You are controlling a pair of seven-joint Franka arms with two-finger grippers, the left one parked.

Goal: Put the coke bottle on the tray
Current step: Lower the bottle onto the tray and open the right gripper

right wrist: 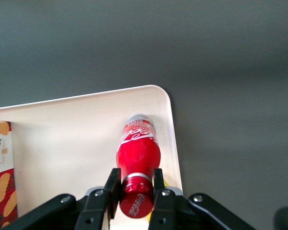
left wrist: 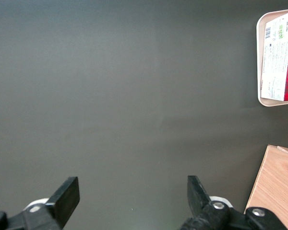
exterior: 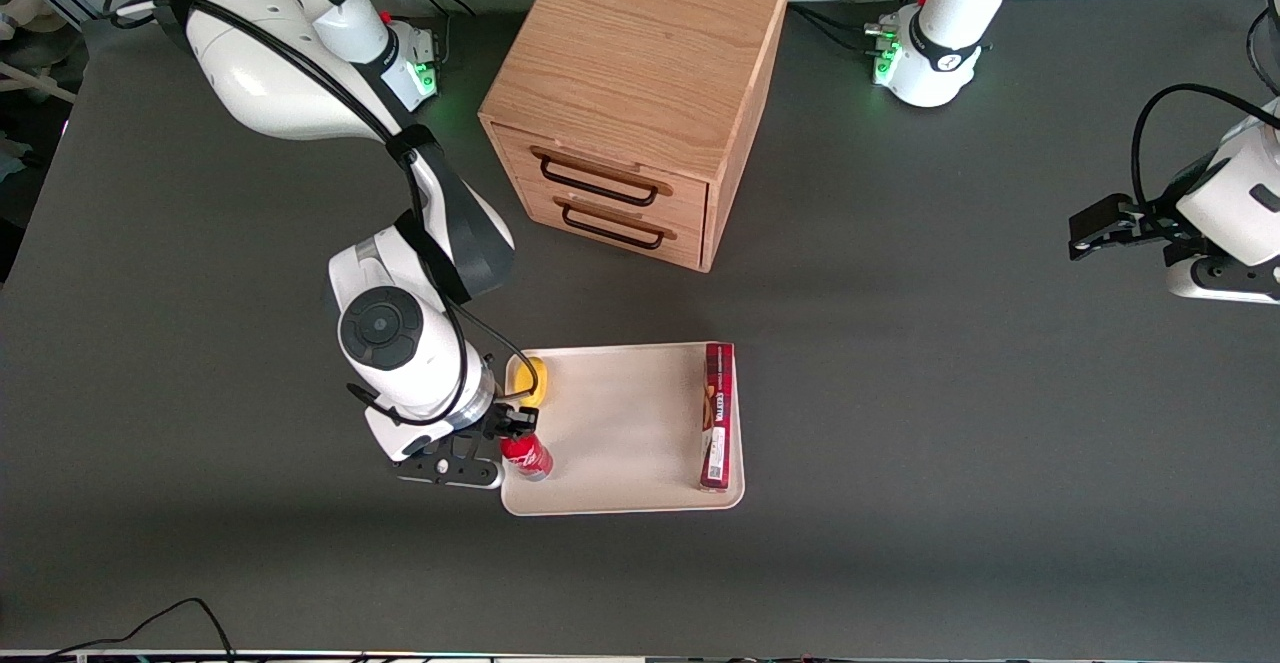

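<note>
Dark grey desk (exterior: 900, 393) carries the cream tray (exterior: 620, 423) near its front edge, a wooden drawer cabinet (exterior: 640, 103) farther from the camera. The tool (right wrist: 135, 189) is clenched on the neck of the coke bottle (right wrist: 136, 155), whose silvery base is over the tray's corner by the rim at the working arm's end. Lowering it straight, a little inward from the rim and clear of the yellow item (exterior: 530, 380), should help; release only once seated. Whether the base already touches is unclear. The shortbread box (exterior: 718, 413) lies along the tray's edge toward the parked arm.
</note>
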